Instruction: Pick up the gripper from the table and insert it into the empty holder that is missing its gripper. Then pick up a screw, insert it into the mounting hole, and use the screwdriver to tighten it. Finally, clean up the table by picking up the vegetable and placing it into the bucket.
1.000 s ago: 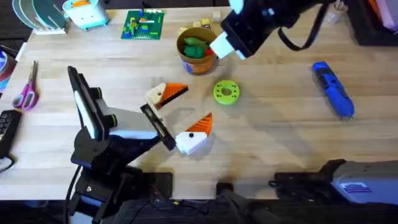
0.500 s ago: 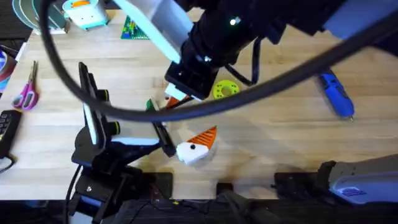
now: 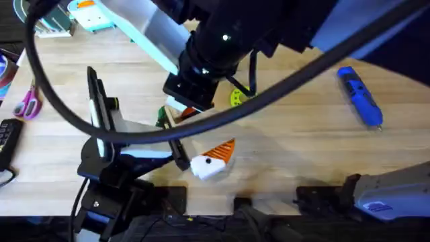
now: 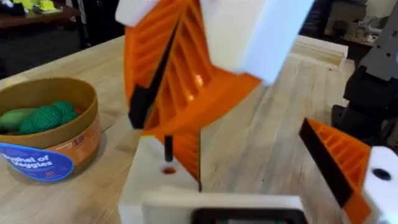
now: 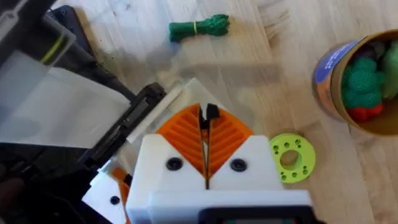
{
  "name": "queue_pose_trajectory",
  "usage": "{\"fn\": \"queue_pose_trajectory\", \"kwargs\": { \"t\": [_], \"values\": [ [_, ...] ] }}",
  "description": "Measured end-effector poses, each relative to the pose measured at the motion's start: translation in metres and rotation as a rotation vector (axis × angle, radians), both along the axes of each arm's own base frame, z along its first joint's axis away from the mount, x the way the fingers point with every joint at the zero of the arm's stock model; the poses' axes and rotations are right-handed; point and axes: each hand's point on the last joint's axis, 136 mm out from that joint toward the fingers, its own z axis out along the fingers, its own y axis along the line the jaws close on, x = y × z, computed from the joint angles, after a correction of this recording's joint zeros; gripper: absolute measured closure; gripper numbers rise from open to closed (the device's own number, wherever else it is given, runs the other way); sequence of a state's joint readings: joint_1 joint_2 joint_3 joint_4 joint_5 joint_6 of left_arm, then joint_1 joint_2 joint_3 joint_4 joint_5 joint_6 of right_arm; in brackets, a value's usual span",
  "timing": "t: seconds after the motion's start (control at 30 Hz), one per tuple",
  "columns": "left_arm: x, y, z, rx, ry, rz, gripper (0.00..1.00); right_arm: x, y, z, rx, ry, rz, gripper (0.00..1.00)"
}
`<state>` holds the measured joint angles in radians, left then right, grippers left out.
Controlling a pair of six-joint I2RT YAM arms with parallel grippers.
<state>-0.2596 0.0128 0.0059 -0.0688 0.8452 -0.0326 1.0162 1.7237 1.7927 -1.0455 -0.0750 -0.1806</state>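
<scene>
My right gripper (image 5: 205,116) is shut on a thin black screw (image 4: 168,147), which points down just above the mounting hole (image 4: 168,169). That hole is in the white holder (image 4: 155,183) of my left arm. The orange gripper (image 4: 188,154) sits in this holder. In the overhead view my right gripper (image 3: 183,110) hangs over that finger. My left gripper (image 4: 249,146) is open, and its other finger (image 3: 211,158) is white with an orange tip. The dark green vegetable (image 5: 199,28) lies on the table (image 3: 302,148). The bucket (image 4: 46,134) holds green toys. The blue screwdriver (image 3: 359,96) lies at the right.
A lime-green ring disc (image 5: 291,157) lies between the bucket (image 5: 360,81) and my left gripper. Pink scissors (image 3: 28,101) lie at the left edge. My right arm (image 3: 269,40) spans the middle, close under the camera. A light blue object (image 3: 91,13) stands at the back left.
My right arm swung from over the bucket, left and toward the front, and now holds its gripper over my left gripper's far finger. The left arm has shifted a little.
</scene>
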Motion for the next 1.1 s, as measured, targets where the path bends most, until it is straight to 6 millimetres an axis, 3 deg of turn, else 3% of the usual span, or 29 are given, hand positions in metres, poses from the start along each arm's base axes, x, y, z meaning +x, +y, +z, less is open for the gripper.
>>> {"fn": "queue_pose_trajectory", "kwargs": {
  "t": [0.23,0.57,0.87,1.0,1.1],
  "values": [
    [0.000,0.000,0.000,0.000,0.000,0.000,0.008,0.000,0.000,0.000,-0.001,0.000,0.000,0.995],
    [0.000,0.000,0.000,0.000,0.001,-0.001,0.008,0.002,0.004,-0.020,-0.043,0.028,0.001,0.995],
    [0.000,0.000,0.000,0.000,0.001,-0.001,0.008,0.002,0.005,-0.020,-0.044,0.028,0.001,0.988],
    [0.000,0.000,0.000,0.000,0.001,-0.001,0.008,0.002,0.004,-0.020,-0.046,0.027,0.004,0.762],
    [0.000,0.000,0.000,0.000,0.001,-0.001,0.008,0.003,0.004,-0.020,-0.047,0.024,0.002,0.501]
  ]
}}
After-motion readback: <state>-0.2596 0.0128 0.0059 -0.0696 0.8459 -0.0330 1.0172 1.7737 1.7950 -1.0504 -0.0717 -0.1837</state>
